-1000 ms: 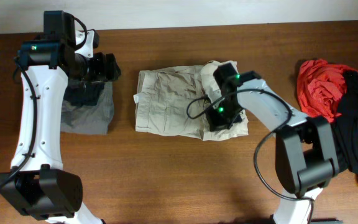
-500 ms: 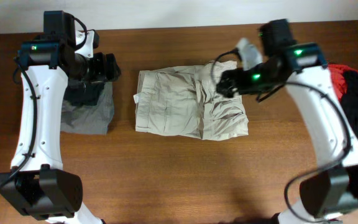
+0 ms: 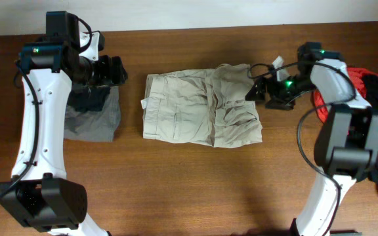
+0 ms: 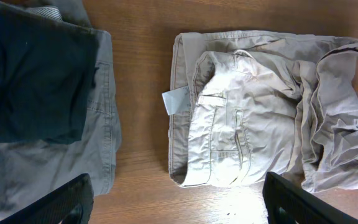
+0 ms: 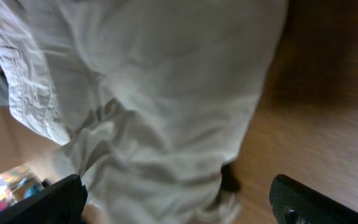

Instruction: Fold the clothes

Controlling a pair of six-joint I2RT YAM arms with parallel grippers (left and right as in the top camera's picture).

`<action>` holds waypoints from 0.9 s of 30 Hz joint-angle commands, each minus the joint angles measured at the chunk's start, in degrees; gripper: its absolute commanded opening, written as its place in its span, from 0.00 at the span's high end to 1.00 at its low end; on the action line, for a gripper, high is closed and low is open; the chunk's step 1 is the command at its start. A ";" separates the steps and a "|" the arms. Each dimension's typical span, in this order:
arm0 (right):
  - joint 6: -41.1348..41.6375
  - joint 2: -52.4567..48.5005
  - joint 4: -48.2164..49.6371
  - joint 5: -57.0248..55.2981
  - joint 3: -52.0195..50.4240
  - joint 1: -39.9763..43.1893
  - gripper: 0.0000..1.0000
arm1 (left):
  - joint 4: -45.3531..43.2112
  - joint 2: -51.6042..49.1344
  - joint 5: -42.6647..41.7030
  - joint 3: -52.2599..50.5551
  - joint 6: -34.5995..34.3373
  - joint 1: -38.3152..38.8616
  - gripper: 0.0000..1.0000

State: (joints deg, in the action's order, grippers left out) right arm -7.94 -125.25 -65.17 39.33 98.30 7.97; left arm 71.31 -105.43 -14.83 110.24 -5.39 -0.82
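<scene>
Right pincer (image 3: 260,90): spread, empty, just beside khaki shorts' (image 3: 199,115) right edge.
Left pincer (image 3: 115,71): spread, empty, near grey garment (image 3: 96,119).
Room: bare bench (image 3: 130,124) between both garments.

Even, soft light, faint shadows, overhead and left wrist views sharp — right wrist view blurred.

Matt, creased cloth shorts (image 3: 201,117) on smooth wooden table (image 3: 176,190).
</scene>
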 commanded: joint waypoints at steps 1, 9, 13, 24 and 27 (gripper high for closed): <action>-3.82 -4.70 0.72 7.69 -0.39 -0.46 0.01 | -0.09 0.94 -0.85 -0.26 1.14 0.09 0.13; -5.09 -10.45 1.14 16.48 -0.59 -2.14 0.01 | -0.02 0.94 -0.85 -0.26 1.14 0.07 0.13; -5.35 -10.45 1.60 18.10 -0.59 -5.79 0.06 | 0.04 0.94 -0.87 -0.28 1.14 0.09 0.13; -3.15 -9.70 2.32 16.90 -0.50 -6.27 0.96 | 0.87 0.94 -0.85 -0.28 1.16 0.07 0.13; -3.15 -7.69 -0.31 12.33 0.09 -4.26 0.96 | 0.85 0.94 -0.85 -0.28 1.16 0.07 0.13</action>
State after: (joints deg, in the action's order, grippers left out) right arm -11.03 -134.78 -63.86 54.74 97.95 1.17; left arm 71.99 -105.43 -14.83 110.24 -5.39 -0.82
